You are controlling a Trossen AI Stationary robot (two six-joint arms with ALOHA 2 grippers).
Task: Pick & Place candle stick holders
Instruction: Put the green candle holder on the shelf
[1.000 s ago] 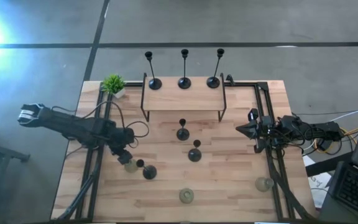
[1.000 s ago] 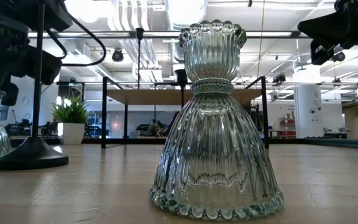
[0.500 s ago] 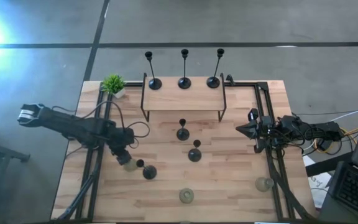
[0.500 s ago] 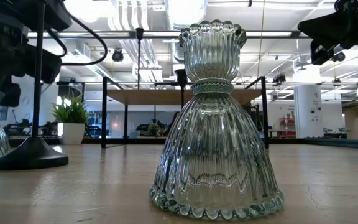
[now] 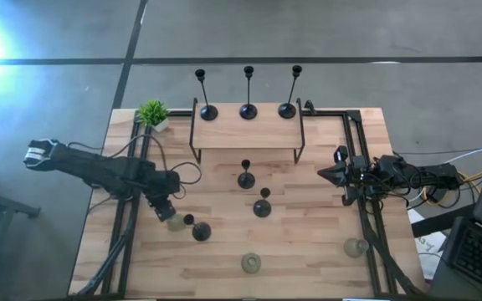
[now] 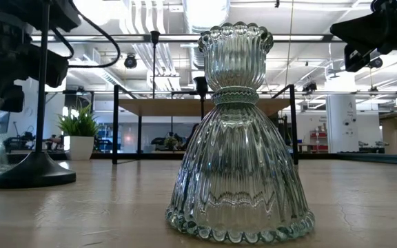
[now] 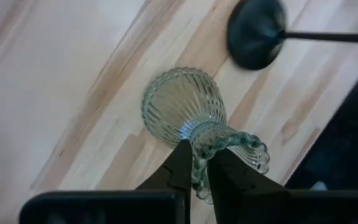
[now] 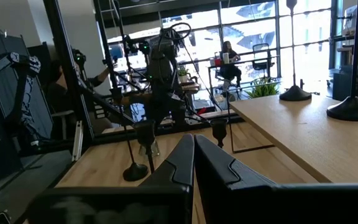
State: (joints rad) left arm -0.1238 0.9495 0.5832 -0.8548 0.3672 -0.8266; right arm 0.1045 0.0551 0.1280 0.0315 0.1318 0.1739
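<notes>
now the left pincer [image 7: 199, 167] is pinched on the scalloped rim of a small glass holder [image 7: 185, 107] standing on the table [image 7: 55, 93] beside a black holder [image 7: 257, 34]. lift straight up, slowly, to clear that neighbour. right pincer [image 5: 338, 173] waits closed.

We see a surface [image 5: 308, 242] of pale wooden planks with visible grain and a soft, slightly reflective sheen, and between the matt black jaws of the left gripper [image 7: 196, 171] sits a clear, greenish glass candle holder [image 7: 185, 112], ribbed all over, glossy, with a beaded rim. Just beyond those jaws lies the smooth, matt black base of a black candle holder [image 7: 257, 31], seemingly metal. Another ribbed glass holder [image 6: 240, 138] looks shiny and transparent, scalloped at top and bottom.
</notes>
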